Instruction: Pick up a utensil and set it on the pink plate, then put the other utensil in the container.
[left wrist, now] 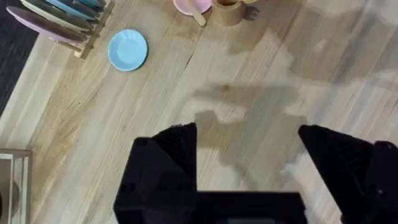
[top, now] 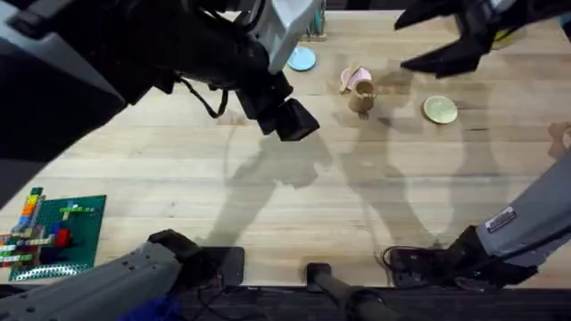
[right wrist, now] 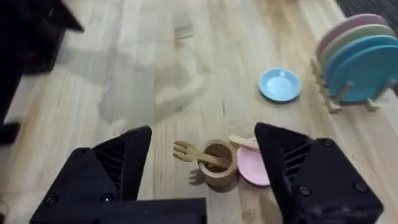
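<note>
The pink plate (right wrist: 253, 168) lies beside the container (right wrist: 218, 167), touching or nearly touching it. The spoon (right wrist: 242, 142) rests across the plate's edge. The fork (right wrist: 191, 151) leans in the tan cup with its prongs sticking out over the rim. My right gripper (right wrist: 202, 134) hangs open above them, holding nothing. In the overhead view the plate (top: 355, 78) and cup (top: 361, 97) sit at the table's far middle, with the right gripper (top: 416, 40) above and right of them. My left gripper (left wrist: 247, 129) is open and empty over bare wood, well short of the plate (left wrist: 189, 5).
A light-blue plate (top: 302, 59) lies left of the pink one and a yellow-green plate (top: 440, 110) to its right. A rack of coloured plates (right wrist: 356, 55) stands at the far edge. A green baseplate with bricks (top: 55, 232) sits at the near left.
</note>
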Available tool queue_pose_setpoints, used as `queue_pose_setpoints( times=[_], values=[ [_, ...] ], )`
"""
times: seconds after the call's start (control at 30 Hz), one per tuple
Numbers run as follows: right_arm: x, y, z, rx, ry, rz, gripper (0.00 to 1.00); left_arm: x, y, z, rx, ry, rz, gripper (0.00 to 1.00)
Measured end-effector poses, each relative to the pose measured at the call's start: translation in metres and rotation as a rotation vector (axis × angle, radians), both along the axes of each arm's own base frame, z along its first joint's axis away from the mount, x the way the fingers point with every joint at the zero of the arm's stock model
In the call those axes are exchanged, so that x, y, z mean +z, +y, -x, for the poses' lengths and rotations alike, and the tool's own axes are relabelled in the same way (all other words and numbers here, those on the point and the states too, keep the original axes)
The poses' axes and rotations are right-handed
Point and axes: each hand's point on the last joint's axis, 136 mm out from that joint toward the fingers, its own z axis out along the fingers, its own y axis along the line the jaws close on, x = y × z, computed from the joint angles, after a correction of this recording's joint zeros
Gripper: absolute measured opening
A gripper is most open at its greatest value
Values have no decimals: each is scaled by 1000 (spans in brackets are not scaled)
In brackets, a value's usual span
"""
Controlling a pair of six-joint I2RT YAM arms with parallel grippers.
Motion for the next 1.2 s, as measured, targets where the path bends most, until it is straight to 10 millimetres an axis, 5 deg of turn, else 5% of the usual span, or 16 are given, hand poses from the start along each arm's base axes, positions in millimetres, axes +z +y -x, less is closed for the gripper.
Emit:
queue_pose_setpoints(
  times=[0.3,0.8,1.07,1.2],
  values=[
    [49,1,-13,-113,41,20,998,0,0,0,0,0,0,996],
    [76,6,-34,-392,60,261,998,0,0,0,0,0,0,996],
    [96,-13,-23,-615,121,356,998,0,0,0,0,0,0,996],
    [90,-21,-4,-703,252,402,998,0,0,0,0,0,0,996]
  ],
)
